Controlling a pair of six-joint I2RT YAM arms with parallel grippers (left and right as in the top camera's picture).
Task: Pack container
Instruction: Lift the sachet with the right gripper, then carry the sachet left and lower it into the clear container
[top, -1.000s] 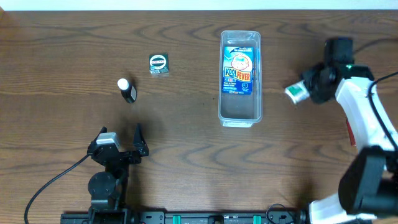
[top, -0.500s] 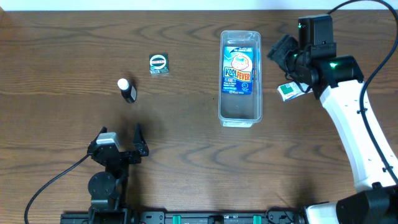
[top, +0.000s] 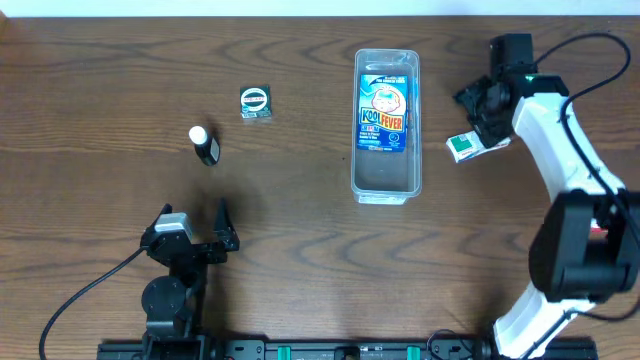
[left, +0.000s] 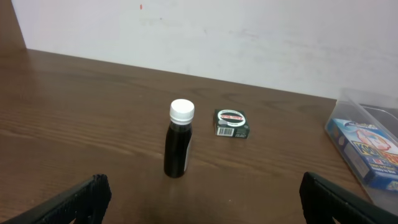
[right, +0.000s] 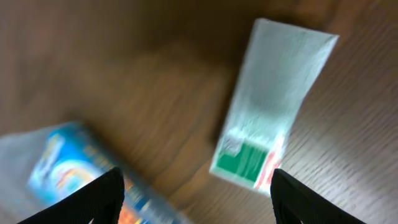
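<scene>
The container (top: 386, 170) is a clear long tub standing at centre right of the table, and a blue packet (top: 384, 118) lies inside it. A green-and-white packet (top: 466, 146) lies flat on the table just right of the tub. My right gripper (top: 478, 118) hovers over that packet, open. In the right wrist view the green-and-white packet (right: 273, 106) lies on the wood ahead of my right gripper (right: 199, 199), apart from both fingers, with the blue packet (right: 59, 171) blurred at left. My left gripper (top: 192, 232) rests open at the near left, holding nothing.
A small black bottle with a white cap (top: 204, 145) stands at the left, and a small dark green box (top: 256, 103) lies behind it. The left wrist view shows the bottle (left: 179, 146), the green box (left: 232, 122) and the container's end (left: 373, 109).
My right gripper has opened wider and swung over beside the container. The green-and-white packet has shifted slightly left and now lies free on the table. The left arm has not moved.
</scene>
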